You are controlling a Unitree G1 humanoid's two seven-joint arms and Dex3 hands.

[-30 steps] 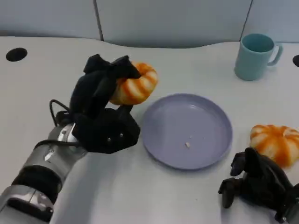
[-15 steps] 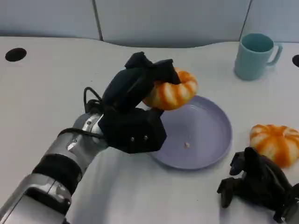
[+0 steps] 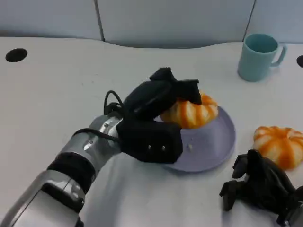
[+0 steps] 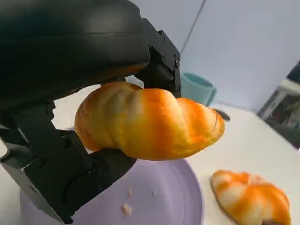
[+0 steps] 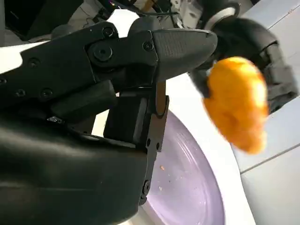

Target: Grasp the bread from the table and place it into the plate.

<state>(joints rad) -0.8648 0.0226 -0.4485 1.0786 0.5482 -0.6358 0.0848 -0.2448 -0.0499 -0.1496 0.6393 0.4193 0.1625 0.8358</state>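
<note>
Left hand (image 3: 158, 101) grips the bread (image 3: 191, 111) above the plate (image 3: 215, 142); right hand (image 3: 260, 187) seems curled, holding nothing.

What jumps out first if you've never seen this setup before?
Probably the black left hand gripping an orange-striped bread just above the lilac plate at the table's middle. A second, similar bread lies on the table at the plate's right, beside the right hand, and a teal mug stands at the far right.
</note>
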